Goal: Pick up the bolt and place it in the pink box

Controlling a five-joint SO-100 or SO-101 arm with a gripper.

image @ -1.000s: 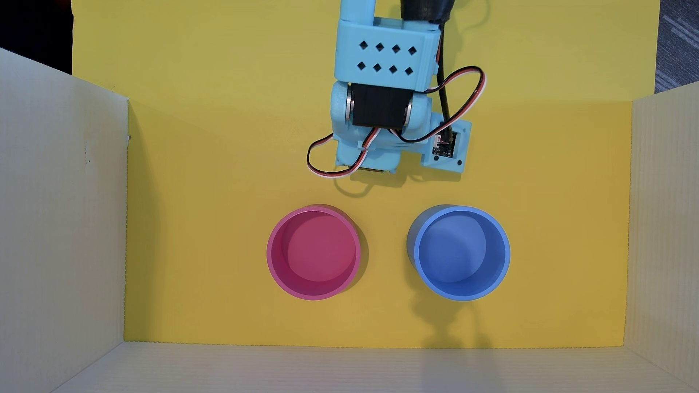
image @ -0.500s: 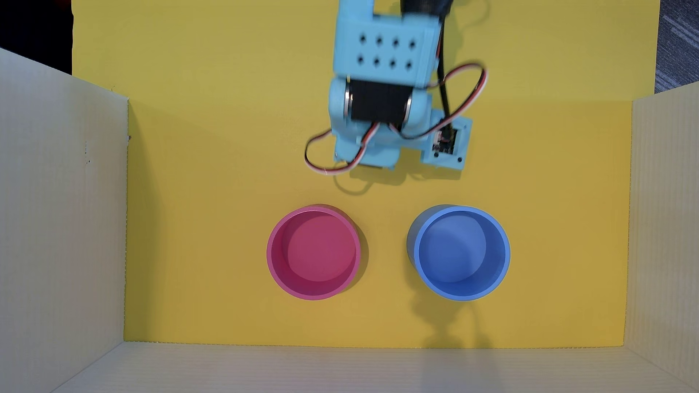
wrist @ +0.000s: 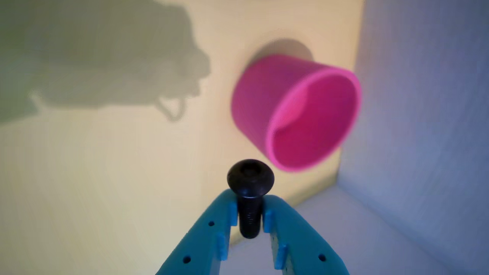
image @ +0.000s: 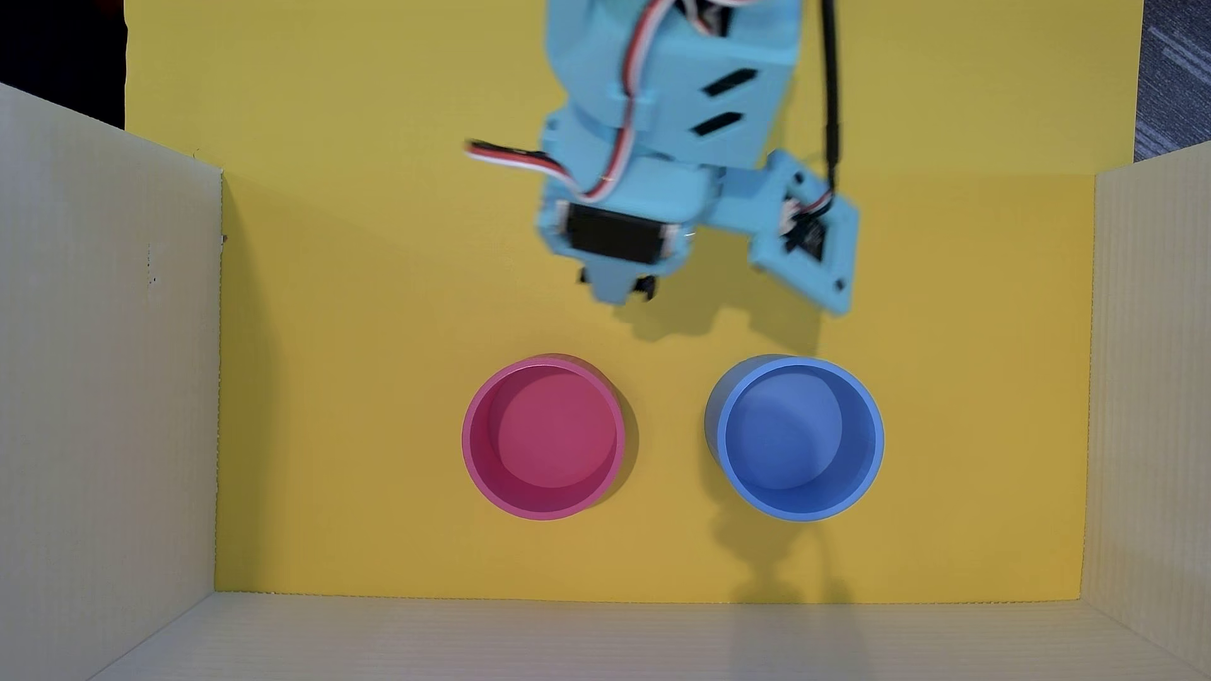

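— What covers the desk (image: 367,393)?
— A yellow sheet, walled by pale corrugated board (image: 105,393).
— And standing on it?
— The pink box (image: 473,452) and a blue cup (image: 875,452), side by side, apart, both upright.

We can read no text, label, brand, number or sign in either view. The small circuit board (image: 807,234) mounted beside the arm in the overhead view is too blurred for any marking to be made out.
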